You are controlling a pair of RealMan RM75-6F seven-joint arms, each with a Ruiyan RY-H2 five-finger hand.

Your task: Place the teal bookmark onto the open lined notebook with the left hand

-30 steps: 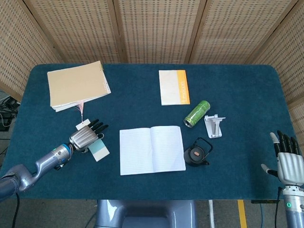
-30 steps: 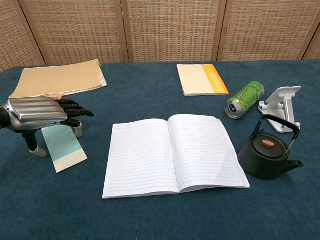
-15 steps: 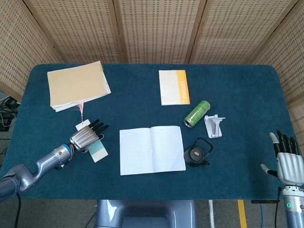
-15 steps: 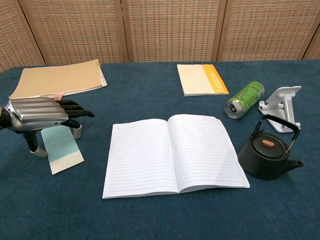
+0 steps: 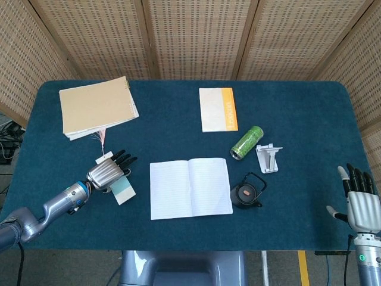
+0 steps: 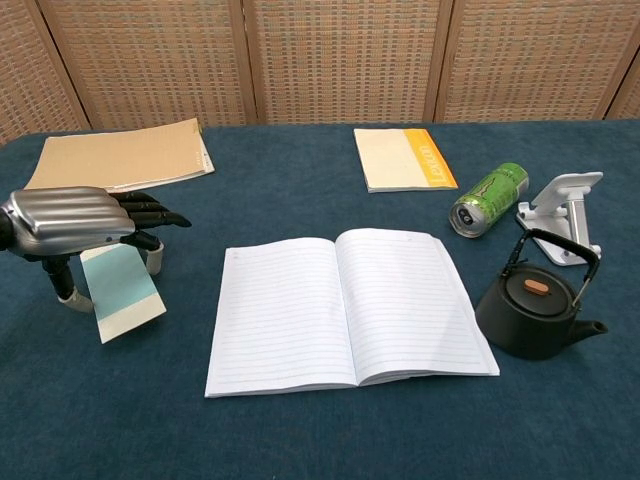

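**Left hand holding teal bookmark beside open notebook**

Head view, looking down on a dark blue surface (image 5: 297,113) backed by woven cane screens (image 5: 190,36). At lower left, the left hand (image 5: 109,171), metal-backed with dark fingers pointing up and to the right, clamped on the teal bookmark (image 5: 123,190). Bookmark jutting out below and to the right of the hand, a pale band along its lower end, its white upper end showing beyond the hand. Just to the right, clear of the bookmark, the open lined notebook (image 5: 190,187), lying flat with both pages blank. Touching or nearly touching its right edge, a small black kettle (image 5: 246,193). Above the kettle, a green can (image 5: 247,142) on its side, and beside that a white phone stand (image 5: 269,157). Further back, a closed cream notepad with an orange strip (image 5: 218,109). At far left rear, a tan folder (image 5: 97,106) with the bookmark's pink tassel at its front edge. At the lower right corner, over the surface, the right hand (image 5: 359,199), fingers straight, spread apart, holding nothing.

Chest view, low and frontal. Left hand (image 6: 75,222) raised above the surface at far left, fingers pointing right, thumb pointing down, bookmark (image 6: 121,289) pinched beneath it and hanging tilted, lower corner near or on the surface; hard to tell which. Open lined notebook (image 6: 345,308) at centre, well right of the bookmark. Kettle (image 6: 534,310) at right, can (image 6: 488,199) and phone stand (image 6: 563,213) behind it, notepad (image 6: 403,158) and folder (image 6: 118,156) at rear. Right hand out of frame here.
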